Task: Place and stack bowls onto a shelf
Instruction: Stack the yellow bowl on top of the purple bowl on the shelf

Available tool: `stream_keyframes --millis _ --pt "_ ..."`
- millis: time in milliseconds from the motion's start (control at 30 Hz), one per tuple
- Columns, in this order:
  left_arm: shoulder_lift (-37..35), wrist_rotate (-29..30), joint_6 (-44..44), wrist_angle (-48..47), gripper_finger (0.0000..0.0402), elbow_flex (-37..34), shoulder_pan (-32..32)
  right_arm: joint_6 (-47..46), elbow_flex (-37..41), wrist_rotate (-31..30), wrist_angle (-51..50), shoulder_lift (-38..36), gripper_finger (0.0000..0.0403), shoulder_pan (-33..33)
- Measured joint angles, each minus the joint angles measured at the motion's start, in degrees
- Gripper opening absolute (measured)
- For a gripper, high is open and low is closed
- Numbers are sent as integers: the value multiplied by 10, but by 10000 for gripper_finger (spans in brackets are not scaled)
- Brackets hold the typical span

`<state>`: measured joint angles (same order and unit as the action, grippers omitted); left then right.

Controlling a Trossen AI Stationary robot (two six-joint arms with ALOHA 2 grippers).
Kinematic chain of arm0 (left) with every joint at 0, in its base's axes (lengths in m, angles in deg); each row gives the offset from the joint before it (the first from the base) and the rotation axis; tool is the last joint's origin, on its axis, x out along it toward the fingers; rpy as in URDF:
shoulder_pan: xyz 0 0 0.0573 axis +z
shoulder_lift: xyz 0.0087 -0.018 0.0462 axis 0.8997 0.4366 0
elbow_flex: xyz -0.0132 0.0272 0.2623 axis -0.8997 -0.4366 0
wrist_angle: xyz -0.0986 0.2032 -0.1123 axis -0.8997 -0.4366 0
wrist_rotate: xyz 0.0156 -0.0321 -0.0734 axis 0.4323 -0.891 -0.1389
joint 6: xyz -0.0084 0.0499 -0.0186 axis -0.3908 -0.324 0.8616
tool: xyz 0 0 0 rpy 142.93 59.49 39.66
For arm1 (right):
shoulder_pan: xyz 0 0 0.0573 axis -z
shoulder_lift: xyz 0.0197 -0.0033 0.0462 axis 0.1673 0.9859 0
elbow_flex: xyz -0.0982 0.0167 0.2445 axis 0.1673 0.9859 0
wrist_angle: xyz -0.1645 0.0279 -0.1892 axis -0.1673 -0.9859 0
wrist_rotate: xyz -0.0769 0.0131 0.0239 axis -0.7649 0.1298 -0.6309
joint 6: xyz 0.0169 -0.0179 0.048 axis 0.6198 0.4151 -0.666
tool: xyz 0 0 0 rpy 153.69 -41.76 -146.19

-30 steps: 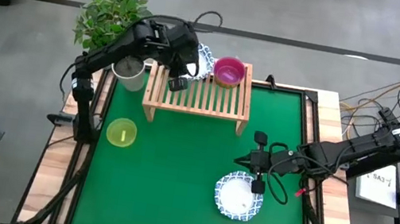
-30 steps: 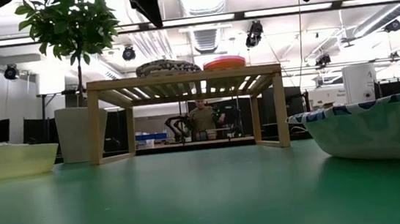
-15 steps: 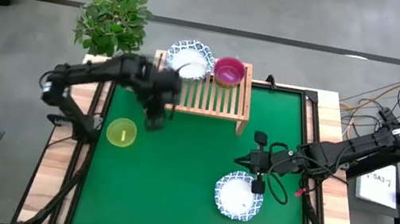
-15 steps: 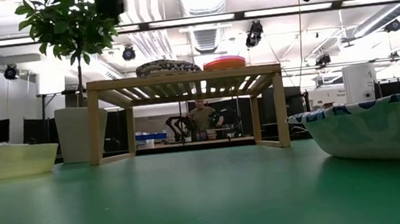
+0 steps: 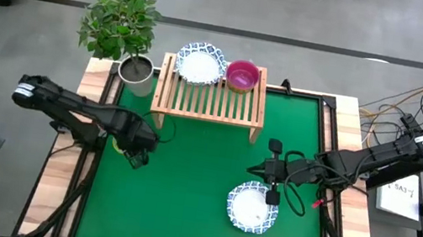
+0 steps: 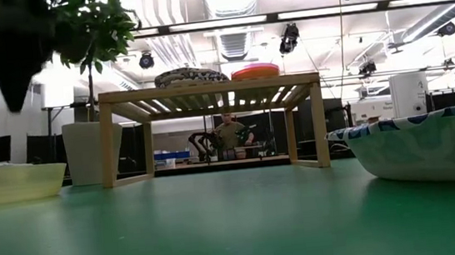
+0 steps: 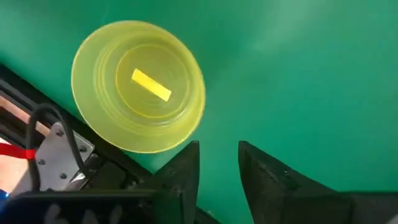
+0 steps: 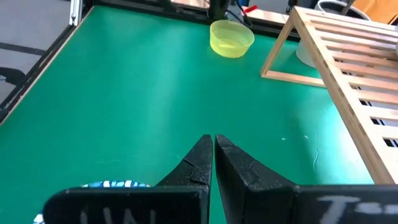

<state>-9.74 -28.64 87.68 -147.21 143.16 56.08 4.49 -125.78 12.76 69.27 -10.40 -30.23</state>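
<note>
A yellow plastic bowl (image 7: 138, 87) sits upright on the green mat near the table's left edge, mostly under my left arm in the high view (image 5: 117, 145). My left gripper (image 7: 219, 163) is open and empty, just beside that bowl's rim (image 5: 137, 158). A blue-patterned white bowl (image 5: 201, 63) and a purple bowl (image 5: 242, 76) rest on the wooden shelf (image 5: 209, 105). Another blue-patterned bowl (image 5: 251, 209) sits on the mat at the near right. My right gripper (image 8: 214, 149) is shut and empty, raised above that bowl's far rim (image 5: 272, 196).
A potted plant in a grey pot (image 5: 137, 73) stands at the shelf's left end. The mat between the shelf and the near edge (image 5: 180, 207) is mostly bare. A black rail and cables (image 7: 56, 155) run along the table's left edge beside the yellow bowl.
My left gripper has swung away from the blue-patterned bowl on the shelf's far left, toward the table's near left and down, and now hangs by the yellow bowl. The bowl on the shelf stays in place. My right arm has kept still.
</note>
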Motion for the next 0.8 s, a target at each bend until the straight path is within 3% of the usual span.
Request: stream_keyframes --millis 200,400,800 --pt "-6 19 11 90 129 -93 -2 0 0 0 15 0 9 0" --pt "7 43 12 175 133 -150 -2 -8 2 0 18 0 9 0" --pt "39 92 40 222 79 -181 -1 -9 6 0 20 0 9 0"
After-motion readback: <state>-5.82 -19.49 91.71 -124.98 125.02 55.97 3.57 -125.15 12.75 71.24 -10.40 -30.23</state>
